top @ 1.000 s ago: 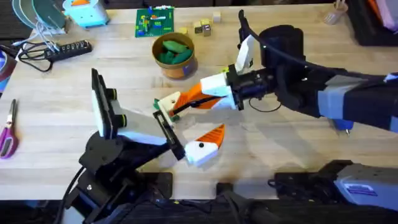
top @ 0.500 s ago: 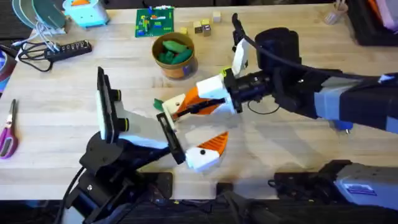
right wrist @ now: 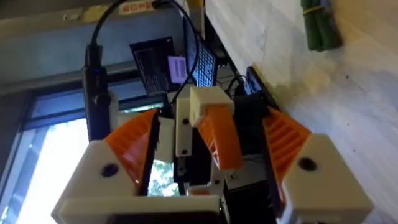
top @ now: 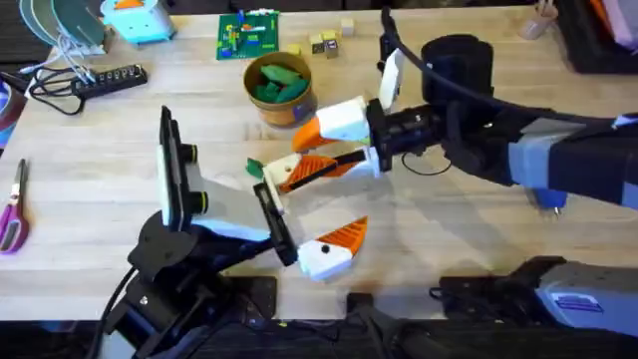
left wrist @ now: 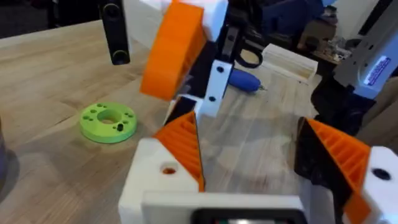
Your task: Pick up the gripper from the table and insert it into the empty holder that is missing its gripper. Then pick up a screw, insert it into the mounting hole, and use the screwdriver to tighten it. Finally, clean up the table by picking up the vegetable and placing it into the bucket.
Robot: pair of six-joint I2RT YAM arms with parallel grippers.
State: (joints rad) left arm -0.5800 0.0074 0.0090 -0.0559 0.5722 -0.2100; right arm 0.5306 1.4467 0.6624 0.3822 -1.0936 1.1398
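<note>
**Overhead view: two arms meet at mid-counter, both sets of jaws spread**

Two robot arms reach toward each other over the counter (top: 90, 160), a pale wooden butcher-block top made of plank strips.

The left gripper (left wrist: 249, 130) has its jaws spread wide and holds nothing. Each of its two fingers (left wrist: 180, 149) is a white block faced with an orange ribbed wedge.

The right gripper (right wrist: 211, 118) also has its jaws apart. Between them stands one orange wedge (right wrist: 221, 134) on a white block, fixed to a thin white bar. It sits close against one finger, with a clear gap to the other. Whether it is touched, I cannot tell.

One vegetable (top: 254, 168), small, dark green and elongated, lies on the counter just beside the meeting grippers, outside the bucket. One round bucket (top: 281, 108), with orange sides and a brownish rim, stands near it, farther from the arm bases, with green pieces already inside.

One blue pen-shaped screwdriver (left wrist: 245, 79) lies flat on the wood beyond the right gripper. One lime-green disc (left wrist: 107, 121) with holes lies flat nearby. One pair of pink-handled scissors (top: 12, 214) rests at the counter's far left edge.
</note>
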